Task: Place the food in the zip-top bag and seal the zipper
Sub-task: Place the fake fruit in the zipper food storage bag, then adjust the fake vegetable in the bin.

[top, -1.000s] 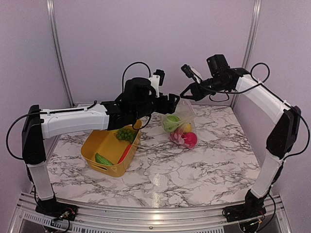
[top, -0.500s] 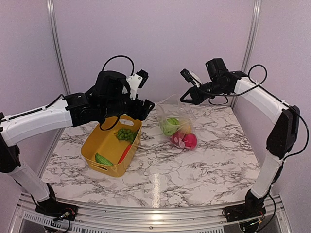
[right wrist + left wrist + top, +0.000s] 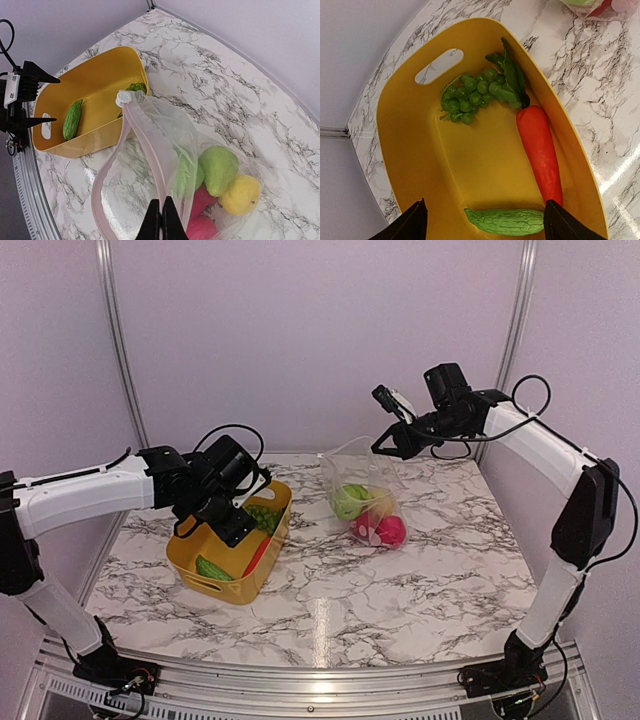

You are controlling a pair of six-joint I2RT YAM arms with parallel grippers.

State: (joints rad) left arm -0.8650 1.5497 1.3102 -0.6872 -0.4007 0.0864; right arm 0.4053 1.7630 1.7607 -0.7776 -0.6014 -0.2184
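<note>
My right gripper (image 3: 385, 448) (image 3: 161, 199) is shut on the pale pink zipper (image 3: 143, 151) of the clear zip-top bag (image 3: 362, 478), holding its gaping mouth up above the marble table. Inside the bag lie a green piece (image 3: 218, 167), a yellow one (image 3: 240, 195) and pink-red ones (image 3: 390, 528). My left gripper (image 3: 228, 528) (image 3: 485, 201) hangs open over the yellow bin (image 3: 410, 150), holding nothing. In the bin lie more food: green grapes (image 3: 467, 97), an orange-red carrot (image 3: 540, 150) and a bumpy green gourd (image 3: 505, 221), the gourd just below my open fingers.
The yellow bin (image 3: 195, 545) stands left of centre, about a hand's width from the bag. Pale walls and metal posts (image 3: 118, 350) close the back and sides. The marble table (image 3: 400, 590) ends at a metal rail in front.
My left arm has swung left and down, from beside the bag's mouth to above the yellow bin, jaws still open. The right gripper has held the bag's edge in place.
</note>
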